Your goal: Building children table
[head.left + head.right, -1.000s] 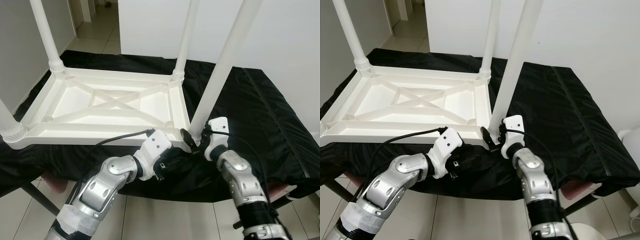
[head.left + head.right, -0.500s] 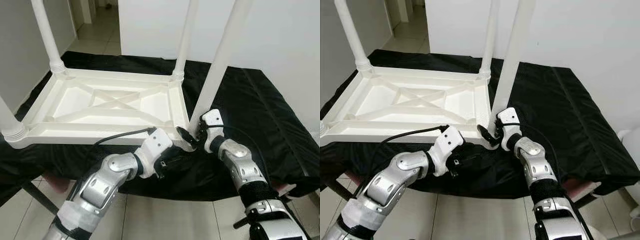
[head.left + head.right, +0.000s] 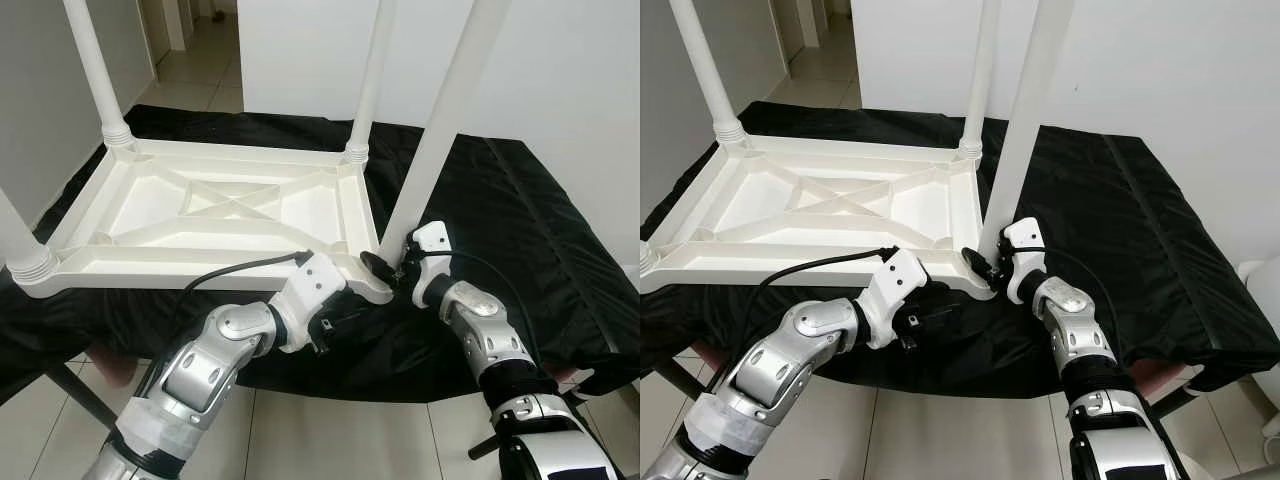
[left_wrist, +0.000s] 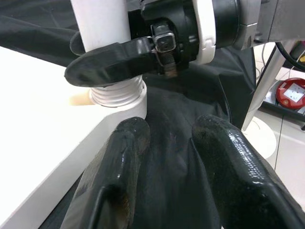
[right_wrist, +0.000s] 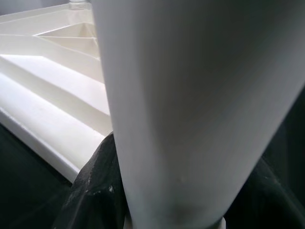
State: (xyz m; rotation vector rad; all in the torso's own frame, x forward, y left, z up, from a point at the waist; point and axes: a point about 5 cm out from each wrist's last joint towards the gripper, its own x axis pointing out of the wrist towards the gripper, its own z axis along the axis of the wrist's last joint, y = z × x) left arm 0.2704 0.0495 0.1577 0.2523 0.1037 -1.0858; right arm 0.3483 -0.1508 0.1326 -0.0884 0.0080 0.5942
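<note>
A white plastic children's table [image 3: 220,210] lies upside down on a black cloth [image 3: 520,220], legs pointing up. Its near right leg [image 3: 440,130] stands in the corner socket [image 4: 116,93]. My right gripper [image 3: 385,272] is shut around that leg's base; in the right wrist view the leg [image 5: 190,95] stands between its black fingers [image 5: 95,181]. My left gripper [image 4: 169,131] sits just below the table's front edge near that same corner [image 3: 340,312]. It is open, with only black cloth between its fingers [image 4: 128,143].
Three more legs stand up: far left [image 3: 95,70], far right [image 3: 372,80], near left [image 3: 20,250]. The cloth-covered surface ends just in front of me, with tiled floor [image 3: 330,440] below. A white wall is behind. A red object [image 4: 293,93] lies on the floor.
My right wrist has shifted a little around the base of the leg while keeping its hold. The left arm has hardly moved.
</note>
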